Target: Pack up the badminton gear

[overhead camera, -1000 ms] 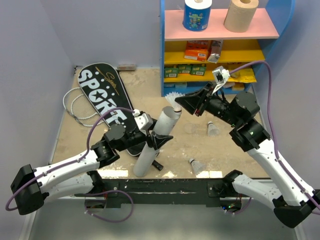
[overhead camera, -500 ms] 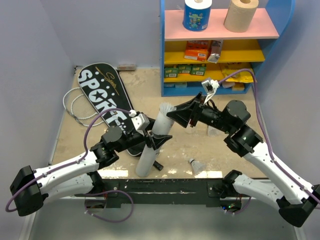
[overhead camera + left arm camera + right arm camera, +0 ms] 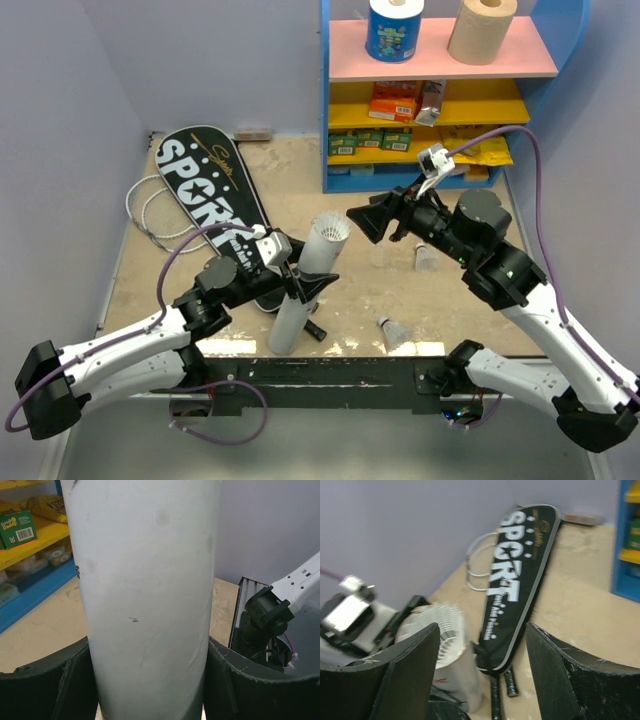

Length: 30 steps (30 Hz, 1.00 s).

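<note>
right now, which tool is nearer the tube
Left. The left tool is clamped around the tube at mid-length; the right tool hangs open by its top end.

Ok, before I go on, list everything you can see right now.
tube: one, white, standing near the table's near edge
shuttlecocks: three, white; one in the tube's mouth, two on the table to its right
cover: one, black, "SPORT" in white, flat at far left
rackets: two heads seem to show, white strings, left of the cover; black handles at its near end
shelf: one, blue frame, pink and yellow boards, far right
paper rolls: two, blue-wrapped and tan, top board
packets: orange, green, yellow, yellow boards; count unclear
left claw: black, shut on the tube
right claw: black, open, empty, beside the tube's mouth
</note>
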Tool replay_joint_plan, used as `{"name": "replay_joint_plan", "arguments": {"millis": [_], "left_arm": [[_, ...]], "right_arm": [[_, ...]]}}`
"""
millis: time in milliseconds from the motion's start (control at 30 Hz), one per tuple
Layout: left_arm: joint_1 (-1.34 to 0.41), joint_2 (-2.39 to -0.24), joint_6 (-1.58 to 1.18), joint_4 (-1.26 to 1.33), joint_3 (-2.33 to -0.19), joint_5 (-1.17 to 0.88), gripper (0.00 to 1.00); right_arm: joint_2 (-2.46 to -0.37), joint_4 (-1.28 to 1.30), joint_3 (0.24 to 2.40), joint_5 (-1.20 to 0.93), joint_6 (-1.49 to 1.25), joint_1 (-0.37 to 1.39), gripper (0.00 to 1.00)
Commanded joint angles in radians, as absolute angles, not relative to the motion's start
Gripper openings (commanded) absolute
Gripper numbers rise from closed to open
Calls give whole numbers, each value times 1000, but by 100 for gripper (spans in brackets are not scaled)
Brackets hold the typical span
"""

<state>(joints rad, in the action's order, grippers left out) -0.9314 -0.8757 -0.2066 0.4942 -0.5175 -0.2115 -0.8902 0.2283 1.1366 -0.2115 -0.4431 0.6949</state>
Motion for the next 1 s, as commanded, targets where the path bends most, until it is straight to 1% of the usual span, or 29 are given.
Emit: {"name": "replay_joint_plan", "arguments": {"millis": [0, 67, 200, 233, 333, 367, 433, 467, 600, 667, 733, 867, 967], "left_arm": [[-930, -839, -152, 392, -549, -178, 0], [-930, -827, -134, 330, -590, -158, 0], [-930, -807, -83, 148, -652, -103, 0], [-930, -804, -75, 118, -673, -82, 0], [-930, -793, -35, 20, -713, -57, 0], [-931, -790, -25, 2, -721, -55, 0], [-930, -788, -5, -67, -744, -52, 0], [-930, -792, 18, -83, -750, -57, 0], [-930, -802, 96, -139, -767, -119, 0], [-931, -816, 112, -155, -772, -182, 0], [-931, -819, 124, -167, -769, -233, 0], [-931, -801, 132, -164, -738, -270, 0], [-931, -776, 112, -92, -675, -339, 0]], "right_arm": [[-972, 435, 1244, 122, -357, 695, 72], [-997, 469, 1250, 242, -362, 696, 72], [-1051, 514, 1217, 354, -391, 689, 72], [-1075, 531, 1207, 363, -408, 681, 70], [-1092, 586, 1146, 338, -507, 611, 68], [-1089, 595, 1123, 307, -558, 551, 68], [-1080, 606, 1046, 246, -592, 488, 64], [-1066, 621, 996, 255, -633, 485, 63], [-976, 607, 842, 276, -761, 486, 60], [-931, 624, 786, 296, -826, 485, 60], [-911, 630, 759, 293, -856, 485, 60], [-887, 676, 727, 324, -937, 486, 64], [-874, 678, 689, 333, -1032, 486, 63]]}}
